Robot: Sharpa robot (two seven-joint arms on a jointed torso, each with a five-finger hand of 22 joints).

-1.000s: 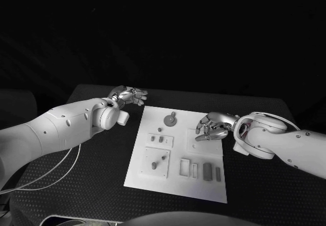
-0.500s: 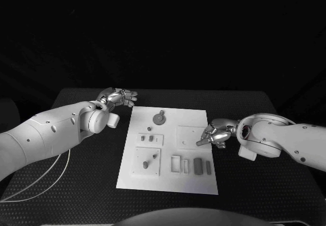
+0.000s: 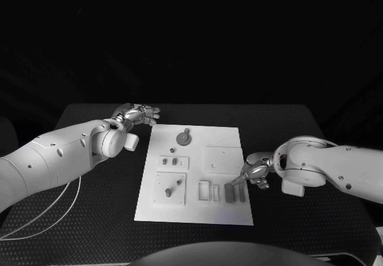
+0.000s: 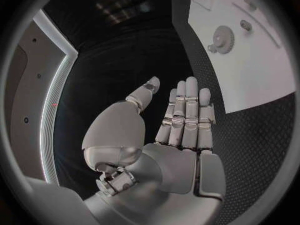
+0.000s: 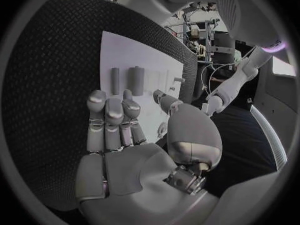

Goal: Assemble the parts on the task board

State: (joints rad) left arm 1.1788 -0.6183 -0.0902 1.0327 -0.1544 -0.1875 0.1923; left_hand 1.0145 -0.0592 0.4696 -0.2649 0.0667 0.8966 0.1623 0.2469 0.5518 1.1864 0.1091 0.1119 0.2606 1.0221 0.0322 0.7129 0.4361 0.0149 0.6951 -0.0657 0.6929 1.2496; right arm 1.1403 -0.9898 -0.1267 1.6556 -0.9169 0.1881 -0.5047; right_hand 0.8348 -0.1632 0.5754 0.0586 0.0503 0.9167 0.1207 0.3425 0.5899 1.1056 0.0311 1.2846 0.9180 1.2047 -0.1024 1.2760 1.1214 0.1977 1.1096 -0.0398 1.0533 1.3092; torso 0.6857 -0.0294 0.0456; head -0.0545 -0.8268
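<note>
On a black bench (image 3: pixel 96 221), the white task board (image 3: pixel 200 210) lies at centre. Along its near edge, two grey bars (image 3: pixel 229 192) lie side by side at the board's 5 o'clock corner. The right hand (image 3: pixel 254 173) hovers at the board's 3 o'clock edge, just beside them, fingers (image 5: pixel 106 120) bent, slightly apart and holding nothing. Farther back, a gear-shaped part (image 3: pixel 184 137) sits near 12 o'clock. The left hand (image 3: pixel 137 114) hangs off the far 10 o'clock corner, fingers (image 4: pixel 187 110) extended, empty.
</note>
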